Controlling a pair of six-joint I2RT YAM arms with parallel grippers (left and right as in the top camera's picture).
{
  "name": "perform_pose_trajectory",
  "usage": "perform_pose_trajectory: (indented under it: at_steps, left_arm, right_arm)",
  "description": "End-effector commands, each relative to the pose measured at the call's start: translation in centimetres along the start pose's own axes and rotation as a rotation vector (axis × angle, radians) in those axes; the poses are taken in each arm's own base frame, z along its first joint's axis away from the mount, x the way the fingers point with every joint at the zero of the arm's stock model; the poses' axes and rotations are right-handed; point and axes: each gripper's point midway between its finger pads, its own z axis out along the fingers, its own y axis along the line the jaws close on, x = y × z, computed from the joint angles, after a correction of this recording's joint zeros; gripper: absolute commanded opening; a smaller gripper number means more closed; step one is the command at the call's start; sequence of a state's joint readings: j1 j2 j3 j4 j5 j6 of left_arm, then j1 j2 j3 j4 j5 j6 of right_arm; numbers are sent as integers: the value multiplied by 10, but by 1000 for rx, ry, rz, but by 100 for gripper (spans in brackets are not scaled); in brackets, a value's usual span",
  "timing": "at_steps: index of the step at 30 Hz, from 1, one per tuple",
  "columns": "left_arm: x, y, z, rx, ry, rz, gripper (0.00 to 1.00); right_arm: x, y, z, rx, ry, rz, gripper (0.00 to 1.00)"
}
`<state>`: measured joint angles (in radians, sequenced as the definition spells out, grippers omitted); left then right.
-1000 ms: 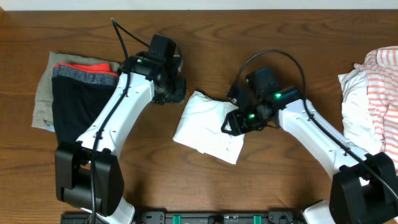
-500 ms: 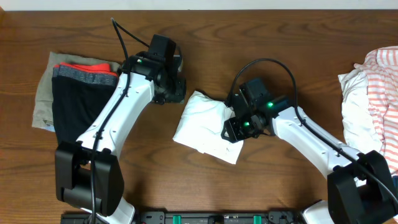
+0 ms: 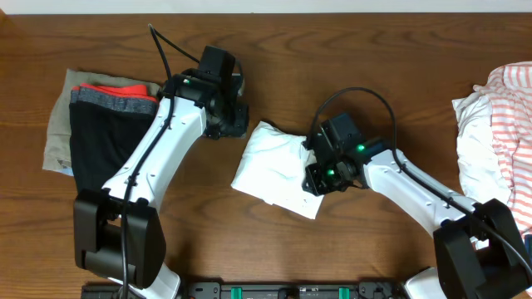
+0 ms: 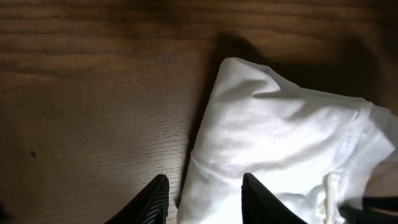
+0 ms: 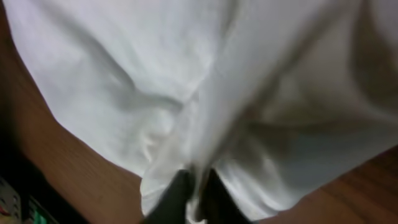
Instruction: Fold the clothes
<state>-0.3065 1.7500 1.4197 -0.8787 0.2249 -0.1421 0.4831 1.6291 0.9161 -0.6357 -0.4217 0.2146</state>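
The white shirt (image 3: 278, 170), already a compact packet, is lying at the middle of the bench (image 3: 374, 66), and a late fold is judged to be under way. Its right edge is being pinched by the right gripper (image 3: 318, 177), whose fingers (image 5: 177, 190) are clenched on a ridge of cloth. The left gripper (image 4: 205, 186) is being held released, grasping nothing, over the shirt's far left corner. The next move is thought to call for the pinched edge being let go and the right gripper being lifted away to the right. The striped garment (image 3: 507, 108) is lying unfolded at the right, and a folded pile (image 3: 100, 124) at the left.
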Motion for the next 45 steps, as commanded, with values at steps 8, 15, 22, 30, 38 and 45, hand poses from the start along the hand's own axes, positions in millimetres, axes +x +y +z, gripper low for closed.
perform_pose_trajectory:
  at_steps: [8, 15, 22, 30, 38, 45]
  left_arm:
    - [-4, 2, -4, -10, -16, -2, 39]
    - [-4, 2, -5, -11, -17, -1, 39]
    - [-4, 2, -5, -10, -17, -2, 39]
    - [-2, 2, -5, -12, -9, -3, 39]
    - [-2, 2, -5, -11, -10, -3, 40]
    - [-2, 2, -5, -11, -10, -3, 40]
  right_arm:
    - [12, -1, -5, 5, 27, 25, 1]
    - [44, -14, -18, 74, 133, 117, 1]
    - [59, -47, -16, 267, 146, 221, 11]
    - [42, -102, -46, 545, -11, 435, 8]
    - [-36, -46, -84, 294, -163, 122, 28]
    - [-47, -30, -71, 180, -161, 99, 34]
